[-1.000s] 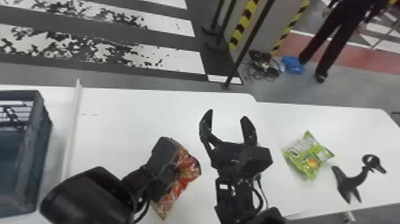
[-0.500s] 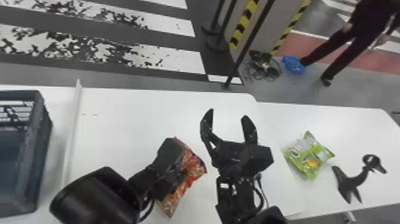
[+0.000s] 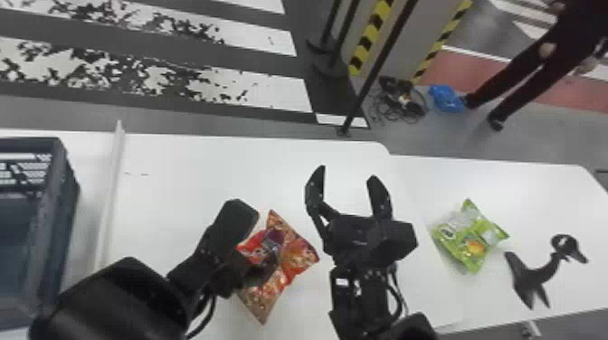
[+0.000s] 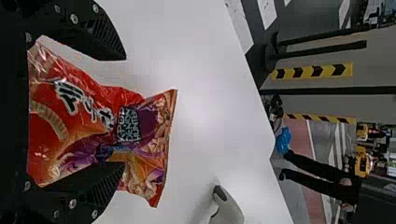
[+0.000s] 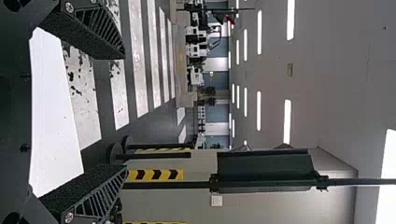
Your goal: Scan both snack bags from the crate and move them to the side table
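In the head view my left gripper (image 3: 257,247) is at the red snack bag (image 3: 296,255), left of centre above the white table (image 3: 217,176). In the left wrist view the fingers of my left gripper (image 4: 124,112) stand wide, open around the red snack bag (image 4: 93,112), whose far end sticks out past them. My right gripper (image 3: 347,174) is open with nothing between its fingers, right of the red bag; in its wrist view too, the right gripper (image 5: 125,113) has its fingers apart. The green snack bag (image 3: 472,239) lies on the side table (image 3: 556,194).
A dark crate (image 3: 68,212) stands at the far left, beside a raised white strip (image 3: 111,194) on the table. A black curved stand (image 3: 538,276) is right of the green bag. Black posts (image 3: 375,63) rise from the floor beyond the tables.
The left gripper has opened at the red bag in the head view, and the bag has turned somewhat. The right gripper and the green bag have hardly moved.
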